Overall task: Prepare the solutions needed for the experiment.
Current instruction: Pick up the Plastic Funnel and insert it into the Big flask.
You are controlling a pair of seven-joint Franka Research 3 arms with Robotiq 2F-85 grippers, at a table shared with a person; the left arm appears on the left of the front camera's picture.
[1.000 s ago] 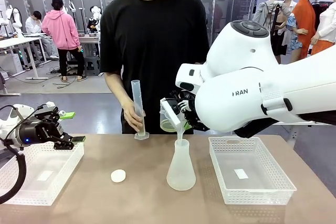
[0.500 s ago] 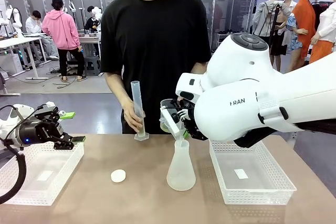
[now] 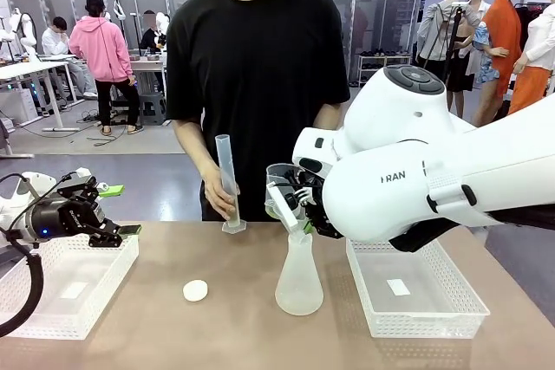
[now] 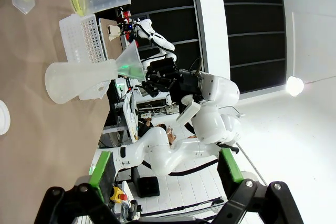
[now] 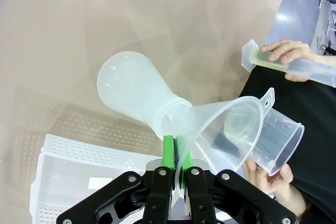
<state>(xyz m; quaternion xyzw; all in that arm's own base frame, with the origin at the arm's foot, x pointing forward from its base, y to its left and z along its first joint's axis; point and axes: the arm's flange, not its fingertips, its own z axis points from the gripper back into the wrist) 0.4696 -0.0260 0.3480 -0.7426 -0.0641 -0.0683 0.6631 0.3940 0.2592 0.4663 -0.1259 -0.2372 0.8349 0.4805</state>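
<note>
The right hand, shut on the tab of a translucent plastic funnel, has lowered its stem into the frosted conical flask at the middle of the desk; pouring can likely start. Toward the far edge a person's hand holds a clear beaker of yellow-green solution. The left hand gapes empty.

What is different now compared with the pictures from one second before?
The robot's right hand, shut on the translucent plastic funnel, lowered it deeper into the neck of the frosted conical flask. The open left hand, the person's tall clear measuring cylinder and the round white lid stayed where they were.
</note>
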